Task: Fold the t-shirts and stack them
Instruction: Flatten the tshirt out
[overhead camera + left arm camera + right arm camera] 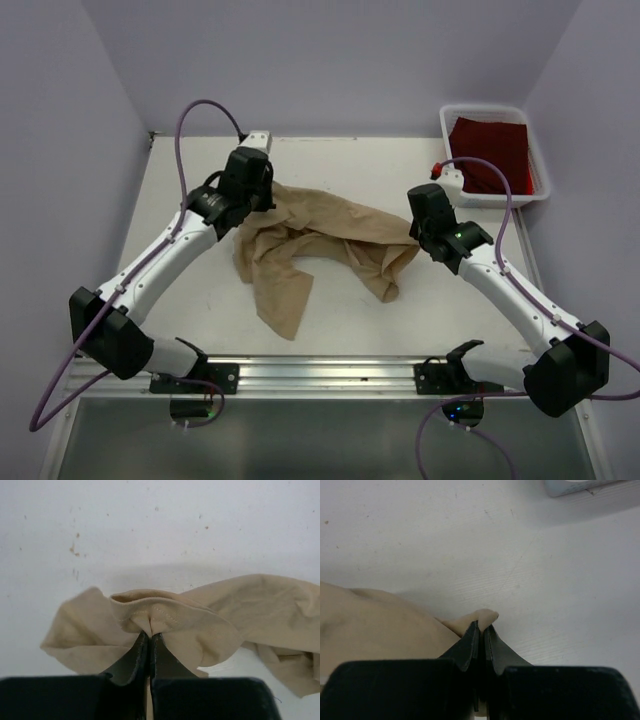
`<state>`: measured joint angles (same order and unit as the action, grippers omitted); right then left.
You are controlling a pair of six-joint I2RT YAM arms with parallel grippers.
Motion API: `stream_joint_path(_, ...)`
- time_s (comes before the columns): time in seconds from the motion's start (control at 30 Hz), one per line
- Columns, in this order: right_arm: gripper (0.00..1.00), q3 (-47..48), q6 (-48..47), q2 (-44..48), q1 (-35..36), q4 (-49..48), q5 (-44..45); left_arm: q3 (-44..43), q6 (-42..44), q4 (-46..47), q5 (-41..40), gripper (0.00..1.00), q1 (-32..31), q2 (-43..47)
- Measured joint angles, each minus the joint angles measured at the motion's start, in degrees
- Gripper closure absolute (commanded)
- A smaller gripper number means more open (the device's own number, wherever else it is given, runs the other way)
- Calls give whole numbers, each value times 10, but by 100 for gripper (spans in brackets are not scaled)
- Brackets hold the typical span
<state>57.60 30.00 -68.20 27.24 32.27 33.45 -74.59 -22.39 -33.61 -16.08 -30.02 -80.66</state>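
A tan t-shirt (300,250) lies crumpled across the middle of the table. My left gripper (262,198) is shut on its far left corner; the left wrist view shows a stitched hem (150,617) pinched between the closed jaws (150,636). At the shirt's right end my right gripper (418,232) is shut on a small fold of tan cloth (482,617), which pokes out past the closed fingertips (481,629). A dark red t-shirt (492,152) lies inside the white bin at the back right.
The white plastic bin (536,150) stands at the table's back right corner, close behind my right arm; its rim (580,486) shows in the right wrist view. Purple walls close in the table on three sides. A metal rail (320,372) runs along the near edge.
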Motion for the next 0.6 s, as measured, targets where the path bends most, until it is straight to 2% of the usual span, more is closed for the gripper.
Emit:
stream_joint_path(0.1,100,0,0,0,0,-1,0,-33,8,-11,-12,100,0,7)
stream_joint_path(0.23,100,0,0,0,0,-1,0,-19,7,-29,11,100,-2,10)
stream_joint_path(0.37,100,-2,0,0,0,-2,0,58,-6,-39,24,100,-26,38)
stream_joint_path(0.53,100,-11,0,0,0,-1,0,183,-54,-43,44,98,-126,77)
stream_joint_path(0.6,98,-12,1,-1,0,-1,0,226,-75,-41,54,79,-166,82)
